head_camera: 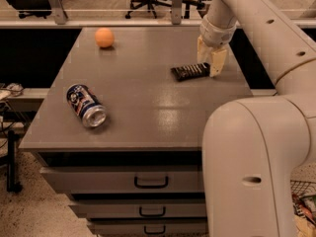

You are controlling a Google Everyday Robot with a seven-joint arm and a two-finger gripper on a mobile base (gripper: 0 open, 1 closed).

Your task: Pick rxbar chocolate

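The rxbar chocolate (189, 72) is a thin black bar lying flat on the grey cabinet top (148, 112), at the right rear. My gripper (209, 59) hangs from the white arm, pointing down at the bar's right end. It is open, with one cream finger (201, 50) behind the bar's end and the other in front of it, low over the surface. The bar rests on the top and is not lifted.
A blue-and-silver drink can (86, 105) lies on its side at the front left. An orange ball (104, 37) sits at the rear left. My arm's large white body (252, 167) covers the front right. Drawers (150, 181) are below, and office chairs stand behind.
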